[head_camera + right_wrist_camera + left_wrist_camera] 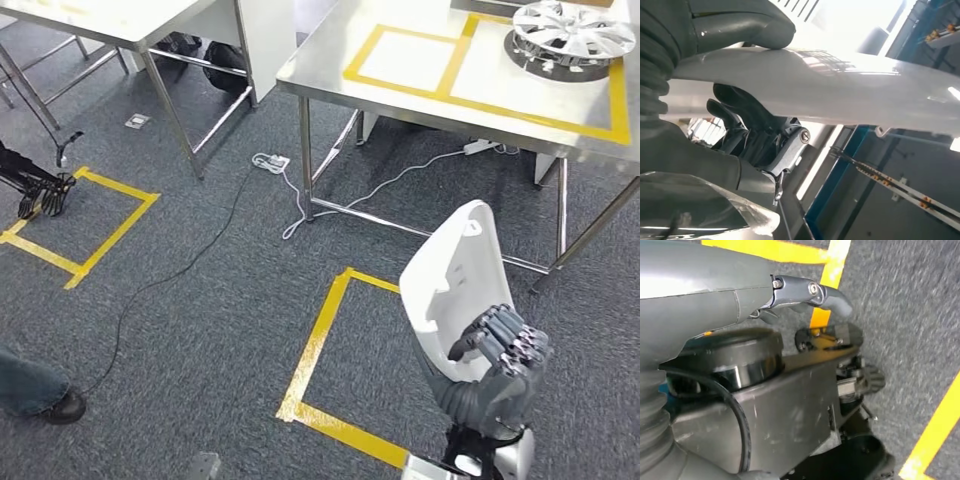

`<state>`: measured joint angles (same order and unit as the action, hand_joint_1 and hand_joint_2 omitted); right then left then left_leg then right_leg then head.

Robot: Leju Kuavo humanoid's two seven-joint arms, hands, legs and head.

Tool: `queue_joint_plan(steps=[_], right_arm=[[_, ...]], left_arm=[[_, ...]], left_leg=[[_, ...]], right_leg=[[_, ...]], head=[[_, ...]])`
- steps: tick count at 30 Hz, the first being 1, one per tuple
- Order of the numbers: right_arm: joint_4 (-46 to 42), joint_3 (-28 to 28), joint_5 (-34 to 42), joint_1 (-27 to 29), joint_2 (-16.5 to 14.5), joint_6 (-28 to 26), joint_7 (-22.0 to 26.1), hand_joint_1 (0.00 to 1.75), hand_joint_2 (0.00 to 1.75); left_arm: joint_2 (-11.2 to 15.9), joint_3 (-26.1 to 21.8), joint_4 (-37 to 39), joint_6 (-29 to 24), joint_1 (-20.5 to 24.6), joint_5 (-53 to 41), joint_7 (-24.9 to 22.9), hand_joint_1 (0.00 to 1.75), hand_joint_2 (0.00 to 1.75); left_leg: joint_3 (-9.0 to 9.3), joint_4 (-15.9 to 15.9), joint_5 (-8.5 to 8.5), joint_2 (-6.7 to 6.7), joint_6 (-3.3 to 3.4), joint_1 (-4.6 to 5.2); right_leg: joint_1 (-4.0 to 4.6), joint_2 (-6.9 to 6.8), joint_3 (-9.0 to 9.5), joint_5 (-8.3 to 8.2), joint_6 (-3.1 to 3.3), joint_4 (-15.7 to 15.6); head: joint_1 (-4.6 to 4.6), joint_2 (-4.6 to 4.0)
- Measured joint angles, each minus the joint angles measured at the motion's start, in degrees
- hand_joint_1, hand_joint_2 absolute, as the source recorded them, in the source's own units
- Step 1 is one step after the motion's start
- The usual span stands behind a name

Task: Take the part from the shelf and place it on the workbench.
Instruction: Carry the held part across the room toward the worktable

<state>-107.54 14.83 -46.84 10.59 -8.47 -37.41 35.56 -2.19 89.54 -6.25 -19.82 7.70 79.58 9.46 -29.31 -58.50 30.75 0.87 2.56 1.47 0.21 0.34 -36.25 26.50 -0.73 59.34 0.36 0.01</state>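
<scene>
The part is a white moulded plastic shell [453, 280], held upright low in the head view over the grey carpet. My right hand [498, 365] grips it from below, dark fingers curled over its lower edge. In the right wrist view the white shell [828, 85] lies across the picture, the thumb on one side and the fingers [745, 115] on the other. The steel workbench [332, 50], marked with yellow tape boxes, stands ahead at the upper right. My left hand [44, 192] hangs low, fingers loose, holding nothing; its thumb [821, 292] sticks out over the carpet.
A silver wheel cover [573, 30] lies on the workbench's far right box. A second steel table [113, 20] stands upper left. A power strip [272, 162] and cables trail on the floor. Yellow tape squares [317, 340] mark the carpet. A person's shoe [64, 407] is lower left.
</scene>
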Motion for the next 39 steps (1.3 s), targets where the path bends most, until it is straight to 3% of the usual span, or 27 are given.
queue_joint_plan(steps=[3,5,7,9,10,11,13,14,15,18,20,21,23,24,25,26,28,30,34,35,37,39], right_arm=[[-0.44,-0.24,0.28,0.13,0.19,0.01,0.11,1.75,1.75],[-0.59,-0.31,0.62,0.18,0.29,0.01,0.11,1.75,1.75],[-0.63,-0.32,1.05,0.21,0.47,0.0,-0.06,1.75,1.75],[-0.63,-0.32,1.34,0.29,0.68,0.0,-0.28,1.75,1.75],[-0.63,-0.32,1.41,0.32,0.77,0.01,-0.33,1.75,1.75],[-0.63,-0.32,1.42,0.32,0.84,0.01,-0.34,1.75,1.75],[-0.62,-0.31,1.47,0.32,0.97,0.01,-0.38,1.75,1.75],[-0.63,-0.29,1.52,0.3,1.03,0.01,-0.43,1.75,1.75],[-0.63,-0.26,1.55,0.3,1.11,0.01,-0.54,1.75,1.75],[-0.74,-0.15,1.53,0.2,1.4,0.01,-1.07,1.75,1.75],[-0.83,-0.12,1.52,0.06,1.62,-0.01,-1.36,1.75,1.75],[-0.84,-0.13,1.51,0.04,1.75,-0.01,-1.42,1.75,1.75],[-0.85,-0.14,1.48,0.06,1.97,-0.01,-1.52,1.75,1.75],[-0.85,-0.14,1.46,0.09,2.06,-0.01,-1.57,1.75,1.75],[-0.85,-0.14,1.44,0.1,2.13,-0.01,-1.62,1.75,1.75],[-0.85,-0.14,1.43,0.1,2.17,-0.01,-1.66,1.75,1.75],[-0.85,-0.15,1.41,0.17,2.25,-0.01,-1.72,1.75,1.75],[-0.89,-0.19,1.4,0.29,2.32,-0.01,-1.74,1.75,1.75],[-1.09,-0.25,1.46,0.34,2.35,0.0,-1.72,1.75,1.75],[-1.11,-0.25,1.5,0.34,2.35,0.01,-1.69,1.75,1.75],[-1.11,-0.25,1.55,0.37,2.35,0.01,-1.66,1.75,1.75],[-1.11,-0.27,1.56,0.46,2.35,0.01,-1.66,1.75,1.75]], left_arm=[[-0.08,0.02,0.01,-0.08,0.14,-0.48,-0.01,0.0,1.75],[-0.11,0.02,0.01,-0.11,0.29,-0.61,0.01,0.0,1.75],[-0.12,0.01,0.0,-0.09,0.29,-0.63,0.03,0.0,1.75],[-0.05,0.01,0.0,-0.09,0.27,-0.63,0.06,0.0,1.75],[-0.02,0.01,0.0,-0.09,0.27,-0.63,0.07,0.0,1.75],[0.03,0.01,0.0,-0.09,0.26,-0.63,0.07,0.0,1.75],[0.09,0.01,0.01,-0.08,0.12,-0.63,0.07,0.0,1.75],[0.12,0.01,0.01,-0.07,0.07,-0.64,0.07,0.0,1.75],[0.12,0.01,0.02,-0.04,0.04,-0.68,0.08,0.0,1.75],[0.08,0.02,0.04,0.07,0.16,-0.92,0.16,0.0,1.75],[0.03,0.01,0.04,0.13,0.18,-1.0,0.19,0.0,1.75],[-0.02,0.01,0.04,0.16,0.19,-1.0,0.2,0.0,1.75],[-0.07,0.01,0.04,0.23,0.21,-1.05,0.2,0.0,1.75],[-0.08,0.01,0.04,0.26,0.17,-1.1,0.2,0.0,1.75],[-0.08,0.01,0.04,0.26,0.13,-1.15,0.2,0.0,1.75],[-0.09,0.01,0.04,0.26,0.1,-1.19,0.2,0.0,1.75],[-0.18,0.01,0.04,0.26,0.13,-1.23,0.22,0.0,1.75],[-0.31,0.01,0.03,0.28,0.21,-1.3,0.25,0.0,1.75],[-0.39,0.01,0.04,0.31,0.27,-1.63,0.28,0.0,1.75],[-0.38,0.01,0.04,0.31,0.33,-1.68,0.3,0.0,1.75],[-0.36,0.01,0.04,0.31,0.37,-1.73,0.33,0.0,1.75],[-0.28,0.01,0.04,0.3,0.38,-1.74,0.34,0.0,1.75]], left_leg=[[-0.17,-1.39,-0.17,-0.07,-0.88,0.01],[-3.43,-7.12,-0.06,-0.16,-1.73,-0.31],[-8.34,-14.12,2.6,-0.22,-2.49,-0.96],[-11.32,-16.4,5.35,-0.26,-3.02,-1.46],[-11.61,-14.98,5.0,-0.28,-3.22,-1.63],[-11.25,-12.2,3.15,-0.3,-3.38,-1.77],[-10.18,-5.34,-3.46,-0.49,-3.44,-1.91],[-9.78,-3.14,-5.78,-0.58,-3.23,-1.87],[-9.59,-1.93,-7.1,-0.66,-2.86,-1.78],[-8.34,-1.29,-6.58,-0.57,-1.35,-1.62],[-6.87,-0.79,-5.99,-0.53,-0.43,-1.63],[-6.28,-0.65,-5.52,-0.58,-0.08,-1.55],[-5.22,-0.6,-4.42,-0.58,0.4,-1.17],[-4.53,-0.6,-3.79,-0.56,0.57,-0.93],[-3.69,-0.6,-3.12,-0.55,0.7,-0.65],[-2.73,-0.59,-2.43,-0.54,0.8,-0.37],[-0.95,-0.58,-1.01,-0.6,0.87,0.12],[0.13,-0.52,0.16,-0.62,0.61,0.36],[0.39,-2.85,0.54,-0.61,-0.4,0.34],[-0.61,-4.85,1.14,-0.61,-0.82,0.21],[-4.39,-11.19,3.83,-0.62,-1.85,-0.37],[-8.17,-15.97,6.16,-0.62,-2.7,-1.13]], right_leg=[[-0.41,0.04,2.03,0.15,0.49,-1.32],[-0.85,-0.07,3.7,0.7,0.73,-2.02],[-1.11,-0.13,5.2,1.79,0.72,-2.29],[-1.42,-0.06,6.94,3.16,0.47,-2.32],[-1.61,0.0,7.97,3.93,0.2,-2.32],[-1.8,0.04,9.03,4.72,-0.09,-2.32],[-2.02,0.14,10.7,6.38,-0.8,-2.27],[-2.02,0.17,11.08,7.13,-1.19,-2.29],[-1.99,0.19,11.62,7.61,-1.68,-2.37],[-2.04,0.18,12.49,7.19,-3.04,-1.73],[-2.01,0.08,9.86,7.23,-3.19,2.93],[-1.91,0.02,7.42,8.21,-3.09,6.52],[-1.56,0.0,2.17,11.85,-2.88,12.56],[-1.37,-0.01,0.31,13.35,-2.73,13.64],[-1.11,-0.01,-0.73,13.58,-2.43,13.05],[-0.79,-0.02,-1.0,12.17,-2.0,10.94],[0.11,-0.18,-0.52,5.52,-0.52,4.65],[0.74,-0.25,0.16,1.23,0.46,0.86],[0.39,0.1,2.57,0.79,1.1,-0.8],[0.12,0.14,3.36,0.99,1.25,-1.13],[-0.27,0.19,4.44,1.74,1.42,-1.39],[-0.58,0.38,5.52,2.74,1.19,-1.41]], head=[[-0.1,0.01],[-0.4,0.01],[-0.59,0.01],[-0.6,0.01],[-0.61,0.01],[-0.6,0.01],[-0.7,0.01],[-0.75,0.0],[-0.8,-0.01],[-0.66,-0.01],[-0.45,0.0],[-0.3,0.0],[-0.09,-0.01],[-0.01,-0.01],[0.03,-0.01],[0.06,-0.01],[-0.04,-0.01],[-0.17,-0.01],[-0.16,-0.01],[-0.18,-0.01],[-0.24,-0.01],[-0.24,-0.01]])
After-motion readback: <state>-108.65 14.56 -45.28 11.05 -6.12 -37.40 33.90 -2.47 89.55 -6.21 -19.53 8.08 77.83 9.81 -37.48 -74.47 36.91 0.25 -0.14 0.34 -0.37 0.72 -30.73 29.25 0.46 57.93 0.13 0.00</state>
